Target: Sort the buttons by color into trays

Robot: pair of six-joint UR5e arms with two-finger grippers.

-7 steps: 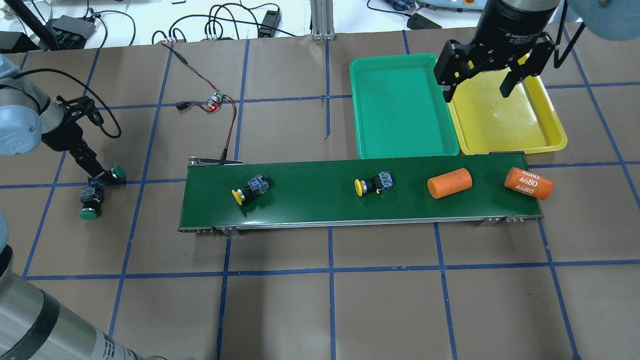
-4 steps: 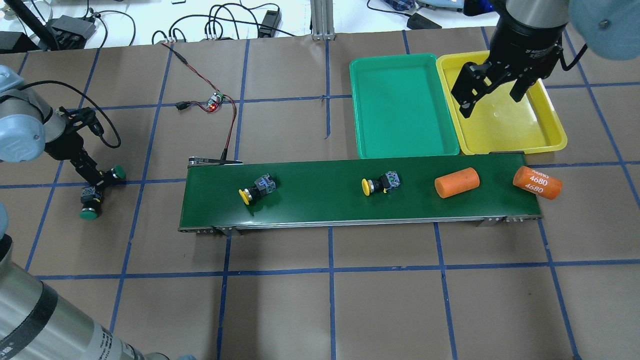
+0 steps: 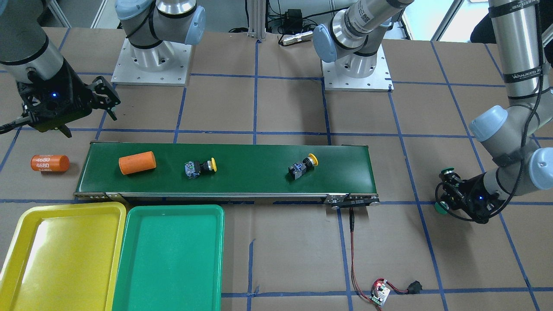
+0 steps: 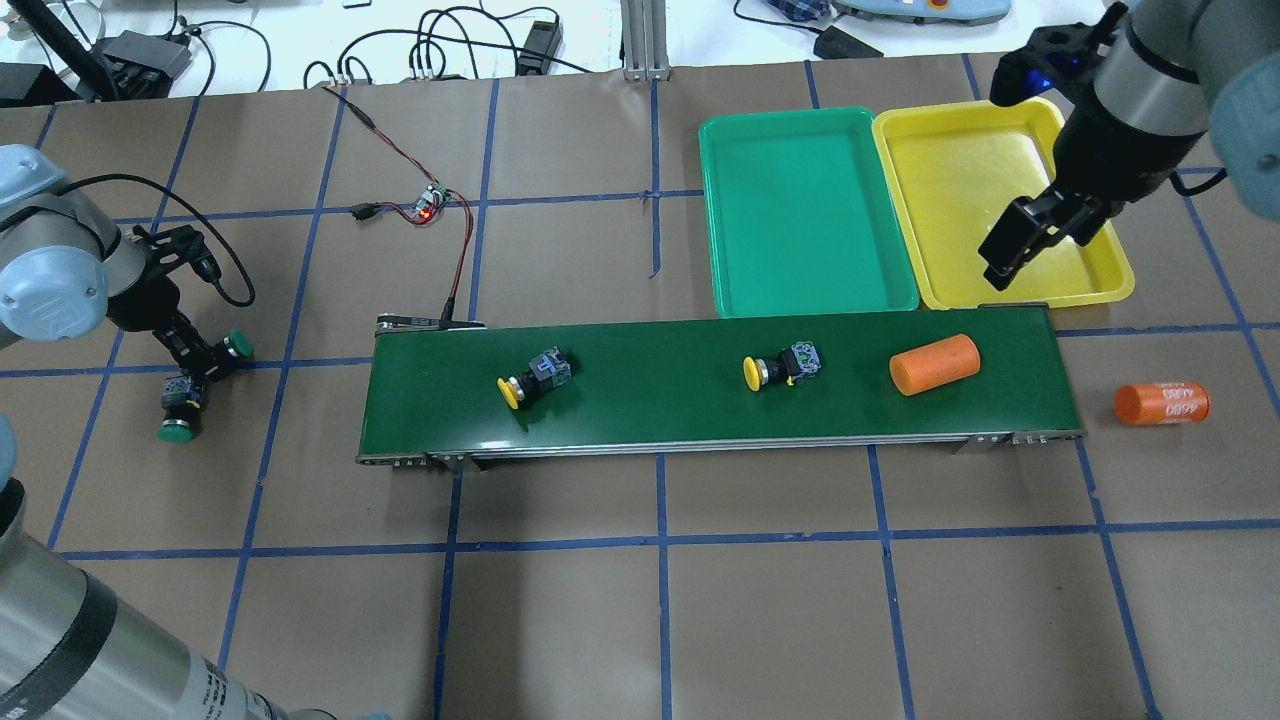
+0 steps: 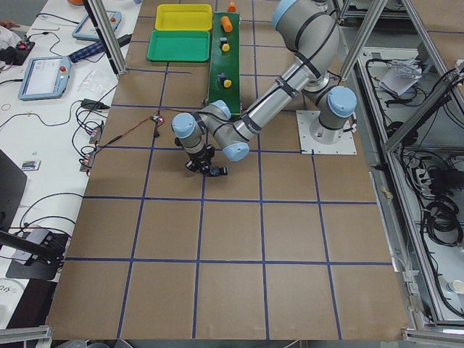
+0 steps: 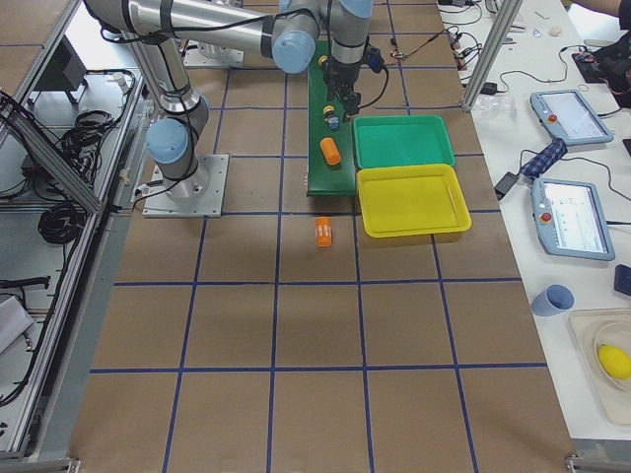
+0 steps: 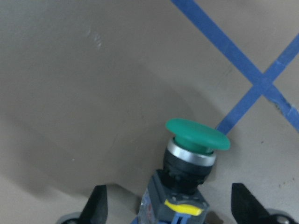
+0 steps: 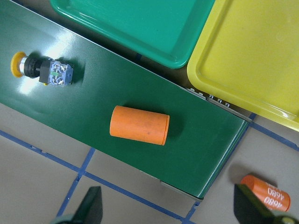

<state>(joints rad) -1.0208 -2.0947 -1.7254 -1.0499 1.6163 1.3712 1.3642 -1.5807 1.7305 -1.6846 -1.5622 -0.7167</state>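
Two yellow buttons lie on their sides on the dark green belt (image 4: 660,405). The first yellow button (image 4: 535,377) is near the belt's left end. It lies slanted, with its cap pointing to that end and a bit to the robot's side. The second yellow button (image 4: 782,366) is past the belt's middle, toward the right end. It lies almost along the belt, cap to the left end.

Two more buttons lie on the table (image 4: 560,620), well apart from the belt's left end. The nearer green button (image 4: 180,408) points its cap at the robot's edge of the table. The other green button (image 4: 236,346) points its cap at the belt, and its body is hidden.

The left claw (image 4: 203,362) is down between them. Its fingers (image 7: 99,205) are spread wide. A green button (image 7: 196,149) lies between them, cap pointing away, with a gap on each side. I cannot tell which of the two it is.

The right claw (image 4: 1003,255) is up in the air near the belt's right end and the yellow tray (image 4: 950,190). Its fingers are wide apart and grip nothing. The green tray (image 4: 800,210) touches the yellow tray. Both sit by the belt's far edge.

A plain orange roll (image 4: 933,364) lies on the belt near its right end. An orange roll marked 4680 (image 4: 1162,404) lies on the table past that end.
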